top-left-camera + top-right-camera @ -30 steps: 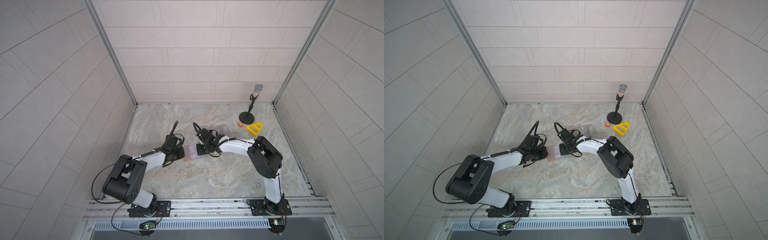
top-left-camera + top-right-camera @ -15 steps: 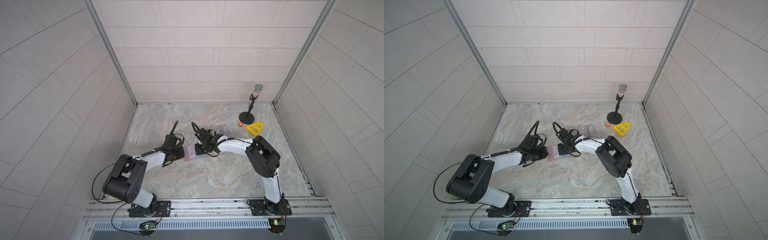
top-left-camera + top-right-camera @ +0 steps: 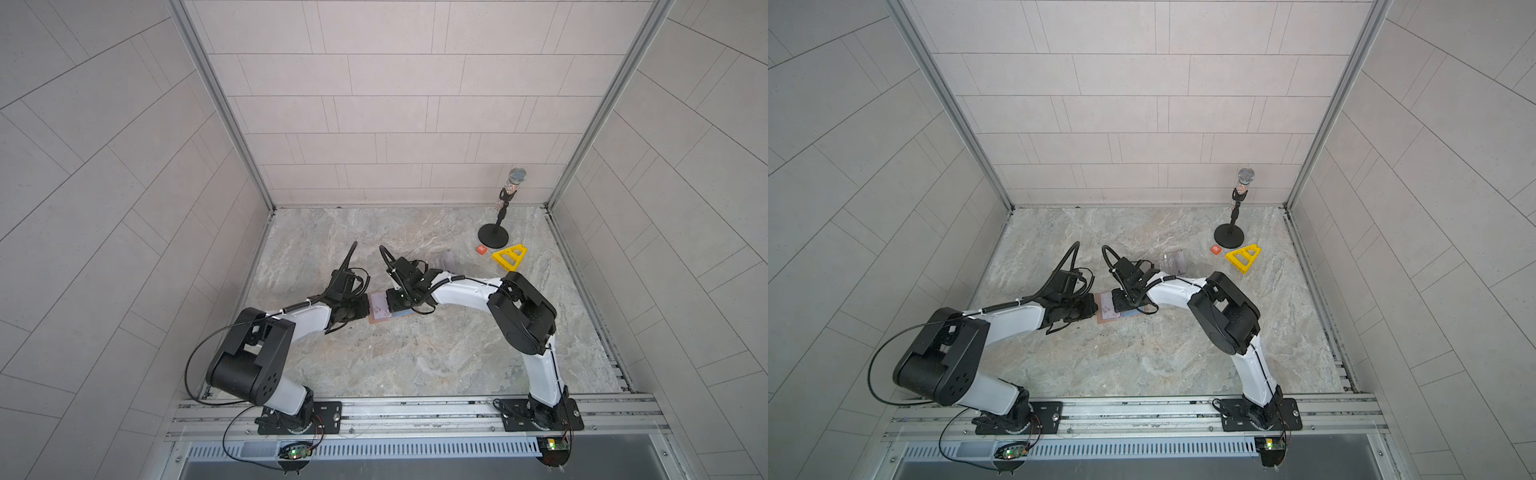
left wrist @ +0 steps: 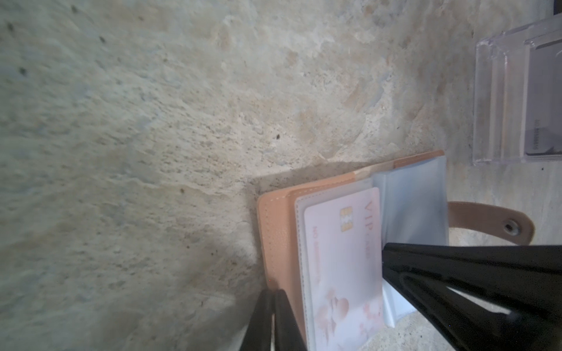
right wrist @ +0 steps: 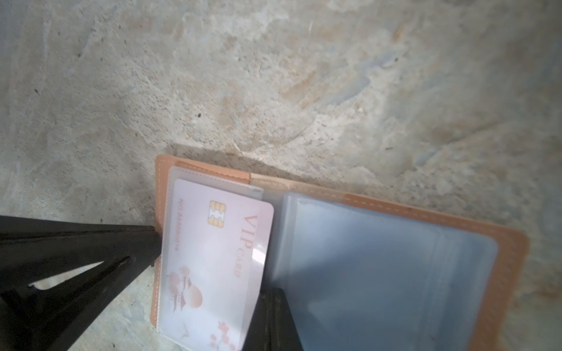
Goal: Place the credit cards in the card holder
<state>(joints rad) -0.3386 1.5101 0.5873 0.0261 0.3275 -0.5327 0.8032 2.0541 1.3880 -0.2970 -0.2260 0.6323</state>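
Shows card holder (image 5: 514,264) open flat at middle of table (image 3: 415,357), pale pink card (image 5: 213,252) inside clear sleeve (image 5: 213,182) on one leaf; places left gripper (image 5: 151,243), fingers together, against outer edge; right gripper (image 5: 270,301), fingers together, on sleeve beside fold.

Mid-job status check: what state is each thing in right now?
card holder, open, lying flat.
pink card, mostly in a clear sleeve, one edge out.
snap tab, undone.
clear box, holds a dark card.
left gripper, fingers shut at the holder's edge.
right gripper, fingers shut against the card's edge.
microphone, upright.
orange tile, flat.
yellow triangle, flat.
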